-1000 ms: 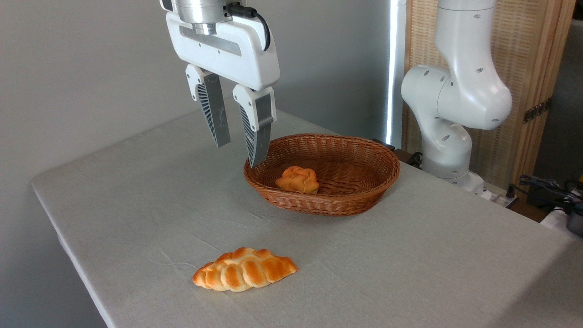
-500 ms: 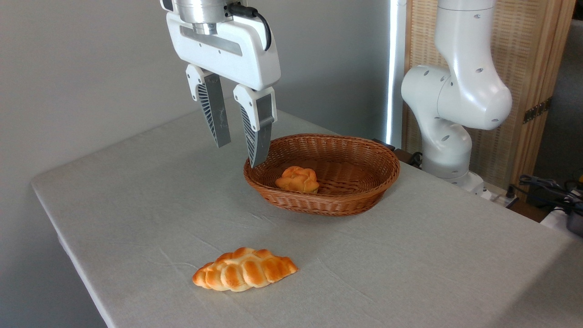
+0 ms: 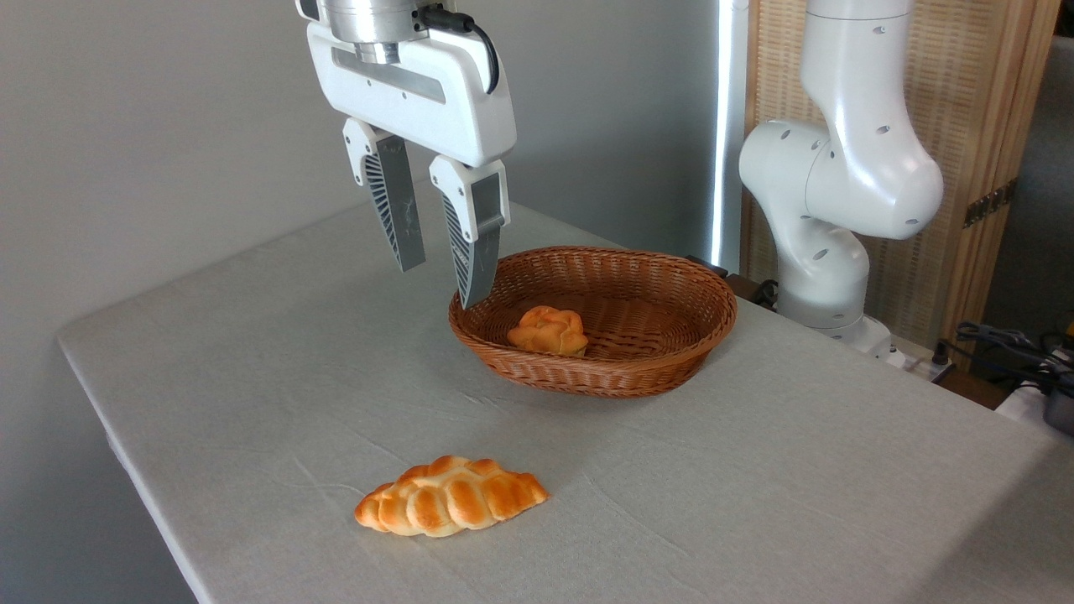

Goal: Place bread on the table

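Orange and gold, the bread (image 3: 549, 330) is a small knotted bun sitting inside the wicker basket (image 3: 663, 352), close to the basket's left side. It rests on the woven bottom with the brown wall curving up around it. The job is to get it out and onto the table (image 3: 252, 369), so it is not done yet.

Up above hangs the gripper (image 3: 438, 283). Its two grey fingers (image 3: 398, 220) point down and are spread apart, with nothing between them. I think they are apart so the bun can fit in the gap when the gripper goes down.

The gripper is up in the air, above and to the left of the bun. It looks to be over the left edge of the basket and the cloth beside it, but I cannot tell just how far back it hangs. The bun is lower down and a bit to the right. They are not touching. To grab the bun, the gripper would need to slide right and go down past the rim.

A longer braided loaf (image 3: 451, 507) lies on the grey cloth near the front, well apart from the basket. It is not the one to pick up. The white arm base (image 3: 826, 210) stands at the back right
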Available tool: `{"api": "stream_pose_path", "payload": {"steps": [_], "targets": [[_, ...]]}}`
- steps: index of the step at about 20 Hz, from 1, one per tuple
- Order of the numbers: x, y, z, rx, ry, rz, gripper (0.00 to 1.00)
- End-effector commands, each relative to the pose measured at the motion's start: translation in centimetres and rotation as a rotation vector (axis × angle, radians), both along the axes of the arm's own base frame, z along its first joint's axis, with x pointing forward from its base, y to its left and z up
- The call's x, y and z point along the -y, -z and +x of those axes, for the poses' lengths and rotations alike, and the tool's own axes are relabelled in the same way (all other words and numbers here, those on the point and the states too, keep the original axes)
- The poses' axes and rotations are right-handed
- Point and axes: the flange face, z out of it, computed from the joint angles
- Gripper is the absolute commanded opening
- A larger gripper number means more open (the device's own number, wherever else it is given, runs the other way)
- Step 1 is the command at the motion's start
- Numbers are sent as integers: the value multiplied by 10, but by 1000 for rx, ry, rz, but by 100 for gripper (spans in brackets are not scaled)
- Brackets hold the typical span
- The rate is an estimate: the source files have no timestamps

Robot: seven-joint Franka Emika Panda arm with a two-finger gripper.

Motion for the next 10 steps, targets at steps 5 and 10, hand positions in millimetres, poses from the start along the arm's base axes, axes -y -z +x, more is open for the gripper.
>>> {"api": "stream_pose_path", "payload": {"steps": [5, 10], "targets": [[1, 3, -24, -33, 17, -10, 100], [12, 20, -57, -67, 40, -6, 100]]}}
